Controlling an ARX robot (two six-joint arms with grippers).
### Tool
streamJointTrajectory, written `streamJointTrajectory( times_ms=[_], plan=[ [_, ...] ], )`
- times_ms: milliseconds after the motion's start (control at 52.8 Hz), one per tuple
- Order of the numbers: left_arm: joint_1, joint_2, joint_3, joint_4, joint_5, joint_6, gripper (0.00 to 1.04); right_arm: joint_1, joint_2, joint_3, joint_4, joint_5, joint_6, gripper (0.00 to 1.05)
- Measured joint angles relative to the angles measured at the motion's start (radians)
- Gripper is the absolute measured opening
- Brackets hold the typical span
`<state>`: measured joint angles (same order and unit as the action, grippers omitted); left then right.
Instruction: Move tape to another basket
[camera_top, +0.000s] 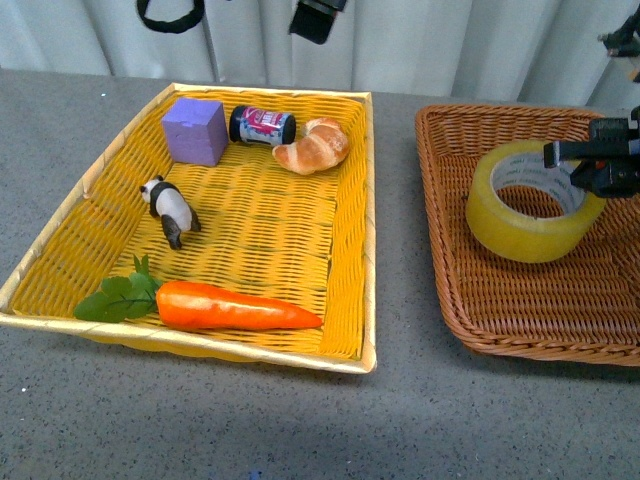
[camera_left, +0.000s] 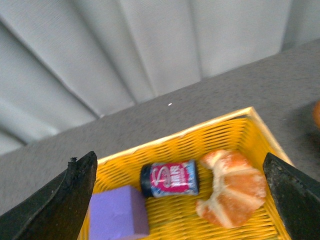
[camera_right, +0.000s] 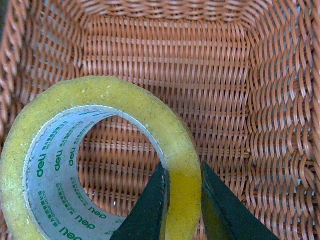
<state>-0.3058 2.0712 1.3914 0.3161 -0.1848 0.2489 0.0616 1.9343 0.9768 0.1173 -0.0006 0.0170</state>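
Tape (camera_top: 520, 236) is pinched by the right gripper (camera_right: 183, 190): the jaws are closed across the roll's wall, one finger inside the core and one outside. The roll is held tilted inside the basket (camera_top: 446, 240). Whether its lower edge is touching the weave cannot be told. The left gripper (camera_left: 182, 200) is spread wide with nothing held, above the far end of the yellow basket (camera_top: 368, 200). The placing step is judged to be in hand, with the task nearly done. For the next move, the roll needs to be set down on the basket floor, the jaws parted, and the gripper raised straight, so that the core is not snagged by the inner finger.
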Motion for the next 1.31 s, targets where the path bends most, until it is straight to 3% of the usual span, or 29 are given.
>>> streamJointTrajectory(
  times_ms=[417,701,814,871,928,1041,1098,1117,1174,1231,1307],
  plan=[
    [0.042,-0.018,-0.072,0.032,-0.064,-0.132,0.98,-0.030,0.093,-0.006,0.082,0.003,-0.008,0.15],
    [0.035,-0.048,-0.101,0.142,-0.179,-0.191,0.98,-0.030,-0.012,-0.109,0.249,-0.021,0.006,0.64],
    [0.034,-0.112,-0.184,0.260,-0.281,-0.190,0.98,-0.029,-0.130,-0.187,0.365,0.006,-0.035,0.87],
    [0.027,-0.156,-0.238,0.301,-0.330,-0.198,0.98,-0.025,-0.182,-0.241,0.482,0.079,-0.084,0.98],
    [0.013,-0.195,-0.289,0.327,-0.397,-0.212,0.98,-0.026,-0.213,-0.271,0.557,0.120,-0.096,0.95],
    [-0.010,-0.232,-0.342,0.327,-0.467,-0.227,0.98,-0.031,-0.259,-0.307,0.605,0.096,-0.113,0.95],
    [-0.015,-0.234,-0.352,0.329,-0.464,-0.229,0.98,-0.044,-0.248,-0.351,0.764,0.032,-0.089,0.88],
    [-0.014,-0.235,-0.356,0.338,-0.447,-0.228,0.98,-0.048,-0.245,-0.375,0.833,0.015,-0.077,0.84],
    [0.003,-0.263,-0.427,0.463,-0.259,-0.232,0.87,-0.053,-0.252,-0.452,0.985,0.007,-0.055,0.74],
    [0.021,-0.299,-0.504,0.550,-0.139,-0.233,0.78,-0.057,-0.275,-0.506,1.044,0.006,-0.045,0.65],
    [0.051,-0.367,-0.615,0.616,-0.061,-0.235,0.66,-0.063,-0.329,-0.569,1.057,0.007,-0.038,0.52]
  ],
)
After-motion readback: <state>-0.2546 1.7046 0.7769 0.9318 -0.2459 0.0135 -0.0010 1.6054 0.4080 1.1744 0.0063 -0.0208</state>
